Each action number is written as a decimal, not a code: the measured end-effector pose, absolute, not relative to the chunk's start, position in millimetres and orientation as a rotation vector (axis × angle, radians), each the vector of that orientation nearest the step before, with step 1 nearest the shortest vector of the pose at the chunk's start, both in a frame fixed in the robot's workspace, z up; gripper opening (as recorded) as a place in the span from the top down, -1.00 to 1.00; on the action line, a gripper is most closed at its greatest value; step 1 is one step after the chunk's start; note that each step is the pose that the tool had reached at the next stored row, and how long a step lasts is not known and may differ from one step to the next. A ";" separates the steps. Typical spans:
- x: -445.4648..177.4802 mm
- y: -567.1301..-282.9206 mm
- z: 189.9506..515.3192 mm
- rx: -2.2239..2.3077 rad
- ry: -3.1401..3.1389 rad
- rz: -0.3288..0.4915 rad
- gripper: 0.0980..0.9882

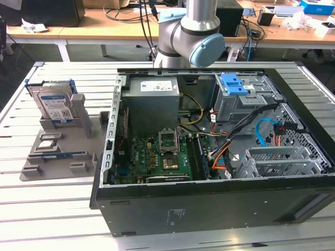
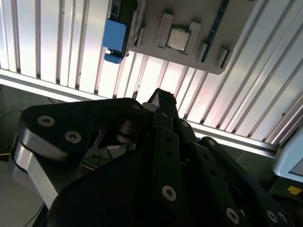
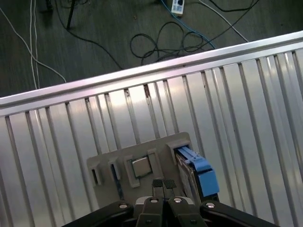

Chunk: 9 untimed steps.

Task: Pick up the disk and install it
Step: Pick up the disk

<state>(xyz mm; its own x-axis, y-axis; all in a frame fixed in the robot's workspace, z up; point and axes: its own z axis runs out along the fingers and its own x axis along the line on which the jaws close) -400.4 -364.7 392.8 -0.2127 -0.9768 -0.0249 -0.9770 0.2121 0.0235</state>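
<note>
The disk (image 1: 55, 107) stands on edge in a slot of the grey holder (image 1: 57, 157), blue frame at its edges. I judge this leaves its flat sides free for a grasp. Nothing touches it. The open computer case (image 1: 209, 209) sits just beside the holder. The arm (image 1: 191, 36) points its wrist down, and in the first wrist view the gripper (image 3: 164, 184) hangs above the holder, near its processor chip (image 3: 140, 166), fingertips pressed together and empty.

Nothing legible anywhere. White-and-blue barcode label on the disk (image 1: 56, 108), standing close beside the gripper (image 3: 163, 184): print too small to read. Same for the white label on the power supply (image 1: 157, 85), farther from the gripper.
</note>
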 end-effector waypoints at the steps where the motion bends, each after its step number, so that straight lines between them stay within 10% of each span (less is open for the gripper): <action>1: -400.4 -364.7 392.8 -1.979 2.434 0.053 0.98; 9: -400.4 -364.8 392.8 -2.075 2.354 0.053 0.98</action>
